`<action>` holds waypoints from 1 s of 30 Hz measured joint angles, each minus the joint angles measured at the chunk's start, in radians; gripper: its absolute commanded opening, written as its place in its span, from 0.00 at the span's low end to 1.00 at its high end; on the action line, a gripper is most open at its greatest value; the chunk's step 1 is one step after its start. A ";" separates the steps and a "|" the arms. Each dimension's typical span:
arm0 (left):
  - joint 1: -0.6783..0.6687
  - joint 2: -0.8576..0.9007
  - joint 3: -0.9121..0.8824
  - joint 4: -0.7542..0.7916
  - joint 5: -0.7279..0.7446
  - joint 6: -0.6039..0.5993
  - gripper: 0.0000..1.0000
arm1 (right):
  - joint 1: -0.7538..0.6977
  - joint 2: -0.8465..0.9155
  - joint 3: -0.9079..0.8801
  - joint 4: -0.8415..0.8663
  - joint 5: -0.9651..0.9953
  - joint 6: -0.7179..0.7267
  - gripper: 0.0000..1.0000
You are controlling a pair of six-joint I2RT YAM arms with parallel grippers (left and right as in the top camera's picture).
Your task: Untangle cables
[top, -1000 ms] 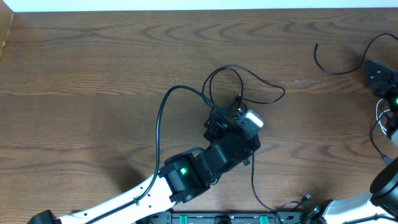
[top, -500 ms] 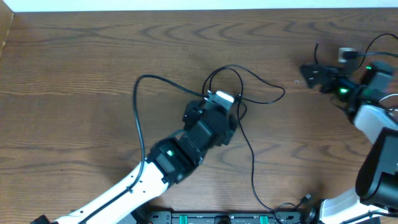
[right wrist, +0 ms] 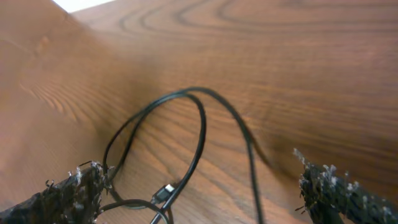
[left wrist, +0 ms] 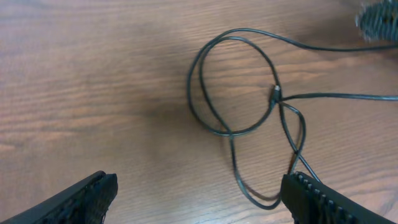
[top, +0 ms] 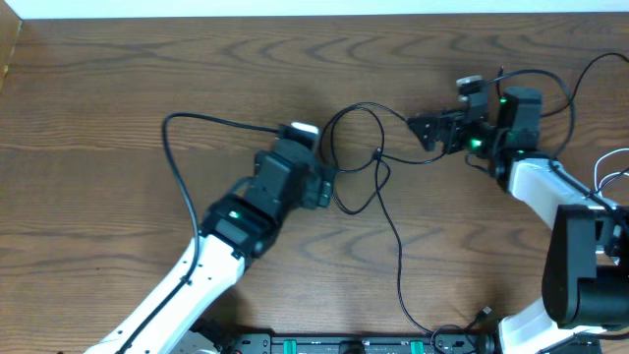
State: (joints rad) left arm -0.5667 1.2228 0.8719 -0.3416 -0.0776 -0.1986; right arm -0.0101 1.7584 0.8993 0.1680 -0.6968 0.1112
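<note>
The long black cable [top: 356, 110] lies in overlapping loops at the table's middle, and one strand trails down to the front edge [top: 400, 285]. Its small plug [top: 378, 154] rests where the loops cross, and the plug [right wrist: 166, 194] also shows in the right wrist view. My left gripper [top: 329, 187] is open just left of the loops, holding nothing; the low loop [left wrist: 261, 198] lies close to its right finger. My right gripper [top: 421, 133] is open at the loops' right side, with strands [right wrist: 199, 134] lying between its fingers. A thin white cable [top: 601, 179] peeks out at the right edge.
The left arm's thick black cable [top: 169, 138] arcs over the table's left half. The right arm's own cable [top: 550, 84] curves behind its wrist. A second arm base [top: 580, 265] stands at the right. The table's back edge [top: 295, 18] runs along the top.
The left arm has swung left, off the loops, and now sits beside them. The right arm has come in from the right edge to the loops. Both grippers stayed open.
</note>
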 measured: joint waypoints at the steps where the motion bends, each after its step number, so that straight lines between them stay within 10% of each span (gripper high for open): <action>1: 0.023 0.000 0.000 -0.003 0.020 -0.003 0.89 | 0.016 -0.008 0.000 -0.010 0.018 -0.011 0.99; 30: 0.210 0.000 0.000 -0.089 0.106 -0.012 0.89 | 0.451 -0.177 0.002 -0.381 0.341 -0.463 0.94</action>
State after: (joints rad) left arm -0.3569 1.2228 0.8719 -0.4305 0.0284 -0.2104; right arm 0.4404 1.5814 0.9009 -0.2131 -0.3557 -0.3519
